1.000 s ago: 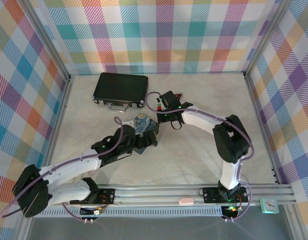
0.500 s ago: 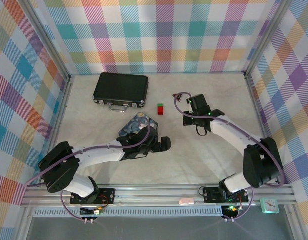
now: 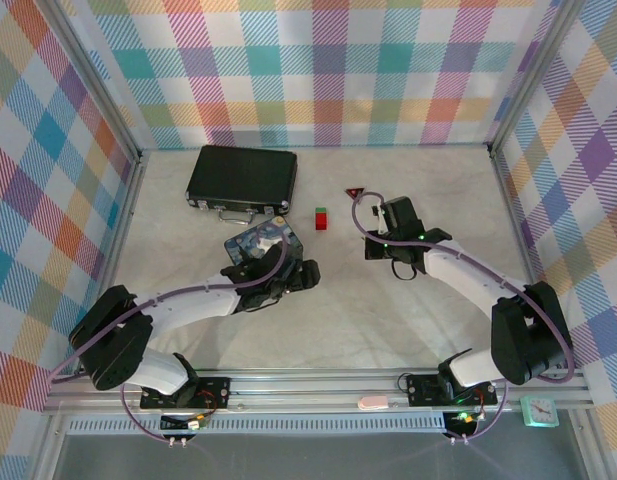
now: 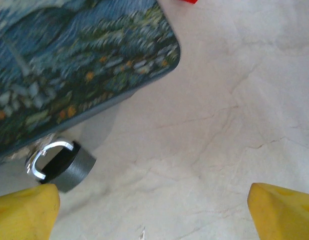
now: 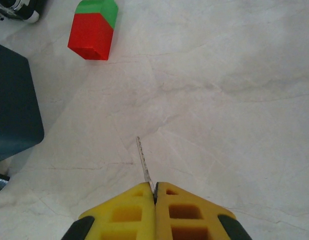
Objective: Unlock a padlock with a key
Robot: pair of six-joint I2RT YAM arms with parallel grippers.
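- The blue painted tin (image 4: 79, 70) lies on the table (image 4: 229, 125). The padlock (image 4: 61, 162) lies on its side tight against the tin's edge, with its shackle toward the tin.
- The left end effector (image 4: 153, 212) hovers above the padlock, fingers wide apart. Closing from here could shove the tin or skid the small lock away.
- The red-and-green block (image 5: 93, 29) sits between the arms.
- The right end effector (image 5: 155, 192) is clamped on the key (image 5: 143, 161), well apart from the lock. It grips only the key's end, so a sideways push at the keyhole could twist it loose.
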